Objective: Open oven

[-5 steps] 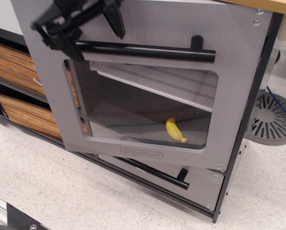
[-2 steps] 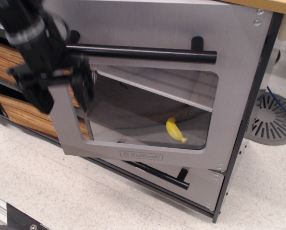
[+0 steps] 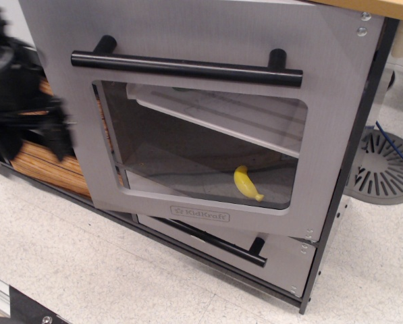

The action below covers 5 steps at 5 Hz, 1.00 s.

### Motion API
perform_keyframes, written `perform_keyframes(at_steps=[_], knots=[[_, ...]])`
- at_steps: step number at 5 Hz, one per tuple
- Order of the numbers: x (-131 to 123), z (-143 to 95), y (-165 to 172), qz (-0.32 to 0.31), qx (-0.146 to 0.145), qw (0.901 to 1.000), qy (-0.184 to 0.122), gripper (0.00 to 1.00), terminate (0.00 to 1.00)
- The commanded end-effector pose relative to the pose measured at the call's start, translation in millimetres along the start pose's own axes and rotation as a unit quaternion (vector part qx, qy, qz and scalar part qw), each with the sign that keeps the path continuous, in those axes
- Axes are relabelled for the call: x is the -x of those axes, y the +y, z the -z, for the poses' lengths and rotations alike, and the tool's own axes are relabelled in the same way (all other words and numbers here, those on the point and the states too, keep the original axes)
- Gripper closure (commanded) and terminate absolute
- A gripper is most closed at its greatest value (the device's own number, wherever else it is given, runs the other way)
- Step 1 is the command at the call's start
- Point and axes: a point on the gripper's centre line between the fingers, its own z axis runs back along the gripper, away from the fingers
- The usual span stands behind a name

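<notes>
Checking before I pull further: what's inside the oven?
Through the oven door window: a yellow banana on the floor and a pale shelf above. Corners behind the grey door frame are hidden.

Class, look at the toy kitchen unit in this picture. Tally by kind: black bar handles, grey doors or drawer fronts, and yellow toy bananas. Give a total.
Black bar handles: 2, the oven handle and the lower drawer handle
Grey fronts: 2, the oven door and the grey drawer
Yellow bananas: 1, the banana
Total: 5
</notes>
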Motion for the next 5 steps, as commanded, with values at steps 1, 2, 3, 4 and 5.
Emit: perform_keyframes(at_steps=[1,2,3,4,5], knots=[[-38,-24,84,-0.058,-0.017,0.9982,-0.002,0.0,0.0],[-71,-37,104,-0.182,-0.011,0.9831,-0.013,0.0,0.0],[-87,-42,107,-0.22,-0.026,0.974,-0.05,0.0,0.0],[-97,-44,102,-0.264,-0.022,0.9628,-0.052,0.0,0.0],[-98,-46,72,-0.258,-0.014,0.964,-0.061,0.0,0.0]])
